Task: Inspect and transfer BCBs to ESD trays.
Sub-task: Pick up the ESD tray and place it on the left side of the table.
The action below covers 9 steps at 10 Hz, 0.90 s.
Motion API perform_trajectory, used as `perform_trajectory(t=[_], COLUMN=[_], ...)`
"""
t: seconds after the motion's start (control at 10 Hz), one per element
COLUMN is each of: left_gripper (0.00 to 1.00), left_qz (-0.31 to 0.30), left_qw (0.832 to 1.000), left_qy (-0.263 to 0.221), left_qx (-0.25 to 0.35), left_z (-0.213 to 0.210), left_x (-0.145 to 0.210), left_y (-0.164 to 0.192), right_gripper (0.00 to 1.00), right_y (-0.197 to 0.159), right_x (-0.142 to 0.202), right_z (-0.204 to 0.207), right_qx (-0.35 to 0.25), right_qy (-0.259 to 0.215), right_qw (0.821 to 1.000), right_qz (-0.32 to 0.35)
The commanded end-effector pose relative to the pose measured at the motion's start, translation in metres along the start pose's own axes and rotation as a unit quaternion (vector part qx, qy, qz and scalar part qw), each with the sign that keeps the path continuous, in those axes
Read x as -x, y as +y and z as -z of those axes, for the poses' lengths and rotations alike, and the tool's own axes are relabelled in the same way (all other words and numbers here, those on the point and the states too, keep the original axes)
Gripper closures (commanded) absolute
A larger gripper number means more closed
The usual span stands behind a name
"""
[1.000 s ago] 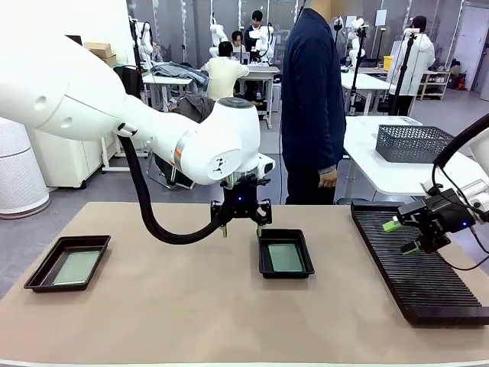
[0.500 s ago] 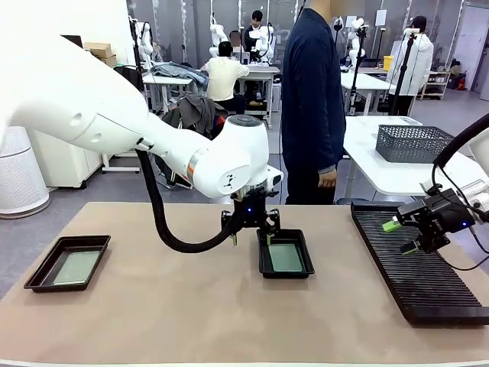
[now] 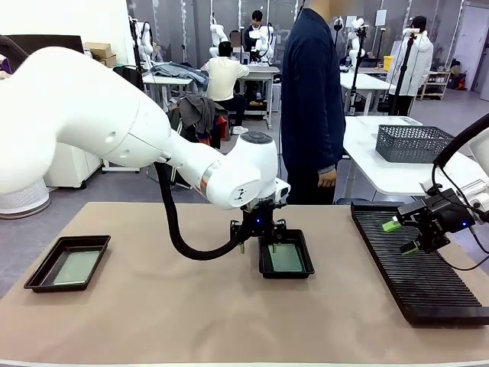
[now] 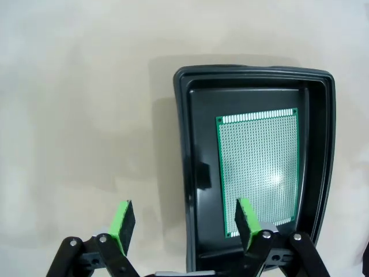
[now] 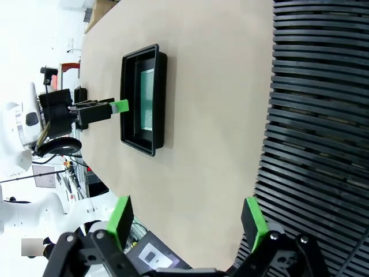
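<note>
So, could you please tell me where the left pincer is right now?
In the front view, the left pincer hangs open at mid-table, straddling the left rim of the middle ESD tray.

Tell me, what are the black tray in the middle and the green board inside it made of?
The middle tray looks like moulded black plastic: smooth, slightly shiny, with rounded corners and a raised rim. The board inside looks like stiff circuit-board material, pale green and matte, covered in a fine grid of tiny dots or holes, with a darker green edge. I can't tell for sure just by looking.
</note>
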<state>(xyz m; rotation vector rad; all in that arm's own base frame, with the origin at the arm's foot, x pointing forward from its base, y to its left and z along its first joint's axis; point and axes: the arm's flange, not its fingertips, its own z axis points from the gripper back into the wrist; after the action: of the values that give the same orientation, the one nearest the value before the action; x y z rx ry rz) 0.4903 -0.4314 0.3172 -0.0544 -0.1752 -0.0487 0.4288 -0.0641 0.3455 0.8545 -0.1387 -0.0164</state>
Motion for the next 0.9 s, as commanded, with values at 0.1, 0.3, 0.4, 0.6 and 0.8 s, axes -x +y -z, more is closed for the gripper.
perform_trajectory(t=[0.1, 0.3, 0.4, 0.6, 0.8], left_gripper=[0.07, 0.13, 0.16, 0.27, 0.37], left_qz=[-0.002, 0.005, 0.011, 0.014, 0.014], left_qw=[1.0, 1.0, 1.0, 1.0, 1.0], left_qy=[-0.014, -0.015, -0.016, -0.016, -0.015], left_qx=[-0.003, -0.001, -0.001, -0.008, -0.004], left_z=[0.0117, 0.0148, 0.015, 0.0155, 0.0145], left_x=[-0.0099, -0.0122, -0.0134, -0.0157, -0.0163], left_y=[-0.0007, 0.0024, 0.0029, 0.0006, 0.0009], right_gripper=[0.0, 0.0, 0.0, 0.0, 0.0], right_y=[-0.0001, -0.0001, -0.0001, -0.0001, -0.0001], right_x=[-0.001, -0.001, -0.001, -0.001, -0.001], right_z=[0.0005, 0.0005, 0.0005, 0.0005, 0.0005], right_qx=[0.008, 0.008, 0.008, 0.008, 0.008], right_qy=[-0.001, -0.001, -0.001, -0.001, -0.001], right_qw=[1.0, 1.0, 1.0, 1.0, 1.0], right_qz=[0.003, 0.003, 0.003, 0.003, 0.003])
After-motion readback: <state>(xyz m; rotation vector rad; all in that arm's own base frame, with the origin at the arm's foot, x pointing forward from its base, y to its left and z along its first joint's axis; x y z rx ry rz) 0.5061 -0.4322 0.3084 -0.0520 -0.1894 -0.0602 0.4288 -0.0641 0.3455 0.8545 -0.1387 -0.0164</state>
